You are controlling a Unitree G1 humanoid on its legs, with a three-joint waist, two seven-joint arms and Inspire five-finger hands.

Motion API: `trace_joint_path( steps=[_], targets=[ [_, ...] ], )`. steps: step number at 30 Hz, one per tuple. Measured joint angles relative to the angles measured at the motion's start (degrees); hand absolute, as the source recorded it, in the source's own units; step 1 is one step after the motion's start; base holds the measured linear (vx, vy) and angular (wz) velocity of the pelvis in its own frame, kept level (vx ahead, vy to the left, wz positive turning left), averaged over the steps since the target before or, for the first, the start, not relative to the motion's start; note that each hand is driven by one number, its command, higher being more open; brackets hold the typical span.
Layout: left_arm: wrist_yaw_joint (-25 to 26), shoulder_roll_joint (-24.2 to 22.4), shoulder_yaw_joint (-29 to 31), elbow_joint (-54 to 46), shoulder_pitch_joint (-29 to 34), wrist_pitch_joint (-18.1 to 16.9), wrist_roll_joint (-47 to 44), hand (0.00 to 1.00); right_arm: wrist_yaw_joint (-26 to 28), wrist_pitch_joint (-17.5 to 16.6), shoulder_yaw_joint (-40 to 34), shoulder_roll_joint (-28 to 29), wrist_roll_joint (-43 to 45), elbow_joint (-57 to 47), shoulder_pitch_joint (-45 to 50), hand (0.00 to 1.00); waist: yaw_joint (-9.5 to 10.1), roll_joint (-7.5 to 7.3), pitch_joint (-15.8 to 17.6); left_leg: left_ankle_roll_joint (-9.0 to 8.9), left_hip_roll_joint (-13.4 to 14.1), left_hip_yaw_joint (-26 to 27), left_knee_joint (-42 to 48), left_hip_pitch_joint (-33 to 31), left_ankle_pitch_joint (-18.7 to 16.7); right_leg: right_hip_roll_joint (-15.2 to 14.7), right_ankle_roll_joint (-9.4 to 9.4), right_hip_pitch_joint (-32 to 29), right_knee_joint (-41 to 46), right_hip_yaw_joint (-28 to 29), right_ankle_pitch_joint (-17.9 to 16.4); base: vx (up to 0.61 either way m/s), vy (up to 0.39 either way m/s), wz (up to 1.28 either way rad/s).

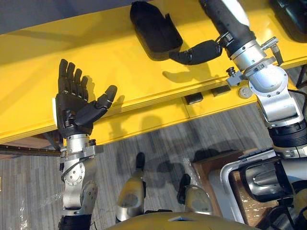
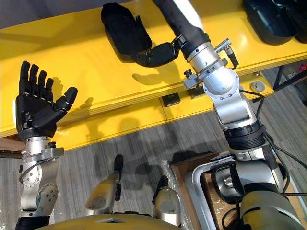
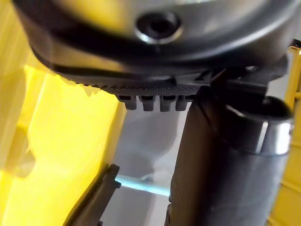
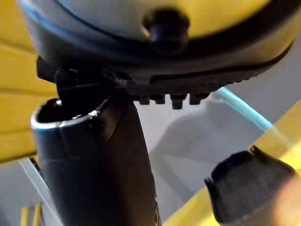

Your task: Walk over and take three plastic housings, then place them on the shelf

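Housing (image 1: 153, 31): lying on shelf (image 1: 120, 72), apparently placed. Right hand (image 1: 199, 51): fingers straight, thumb tip at housing's near end. Left hand (image 1: 72, 105): spread, idle. Advice: withdraw level, no nudging.

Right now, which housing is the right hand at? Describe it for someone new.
On the long yellow shelf, look toward its far side, near the middle: a black, shallow plastic housing lies there. Unlike the other black housing at the shelf's right end, it has the right hand at its near corner.
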Motion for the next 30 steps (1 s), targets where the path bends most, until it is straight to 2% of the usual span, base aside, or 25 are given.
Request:
trace_joint_path(
  steps=[7,10,15,23,24,30],
  targets=[
    [-2.43,3.80,-0.72,1.01,-0.79,0.05,-1.07,1.00,3.89,0.01,7.29,-4.98,-1.62,14.54,-5.93,1.00,2.47,-0.15,-0.08,0.20,-0.29,-1.65,-0.01,-0.01,0.23,-0.08,0.14,1.41,-0.82,-1.67,0.32,-0.01,-0.021,0.11],
    [-2.91,3.85,-1.26,2.13,-1.44,0.41,-2.29,1.00,5.02,-0.05,9.29,-6.06,-1.63,16.58,-7.76,1.00,3.14,-0.17,-0.09,0.20,-0.30,-2.37,-0.01,-0.04,0.33,-0.06,0.24,2.09,-1.32,-2.41,0.41,0.00,-0.033,0.13],
    [-3.29,4.72,-2.72,2.17,-2.83,0.54,-2.52,1.00,4.81,-0.10,13.05,-6.05,-3.97,23.97,-11.83,1.00,4.79,-0.17,-0.09,0.26,-0.39,-2.67,-0.02,-0.28,0.44,-0.11,0.28,2.16,-1.58,-2.73,0.55,0.00,-0.026,0.04],
    [-3.28,6.09,-5.88,6.44,-4.94,0.51,-3.30,1.00,4.75,-0.89,19.33,-4.91,-6.07,37.14,-17.85,1.00,5.93,0.08,0.04,0.21,-0.15,-3.36,-0.01,-1.73,0.75,0.19,0.28,1.05,-1.62,-3.05,0.61,-0.01,-0.041,0.03],
    [-3.26,6.13,-6.20,7.21,-4.98,0.51,-4.03,1.00,4.71,-1.58,20.01,-4.90,-6.07,38.12,-19.42,0.00,5.88,0.16,0.08,0.14,-0.05,-3.53,-0.01,-2.13,0.82,0.31,0.23,0.73,-1.63,-3.09,0.63,0.00,-0.069,0.02],
    [-3.22,6.17,-6.84,8.27,-5.14,0.51,-4.50,1.00,4.73,-3.22,22.63,-4.82,-6.23,41.23,-22.17,0.00,6.23,0.46,0.25,0.03,0.18,-3.64,0.01,-2.54,0.89,0.52,-0.14,0.33,-1.47,-3.28,0.38,0.02,-0.056,0.01]
  ],
)
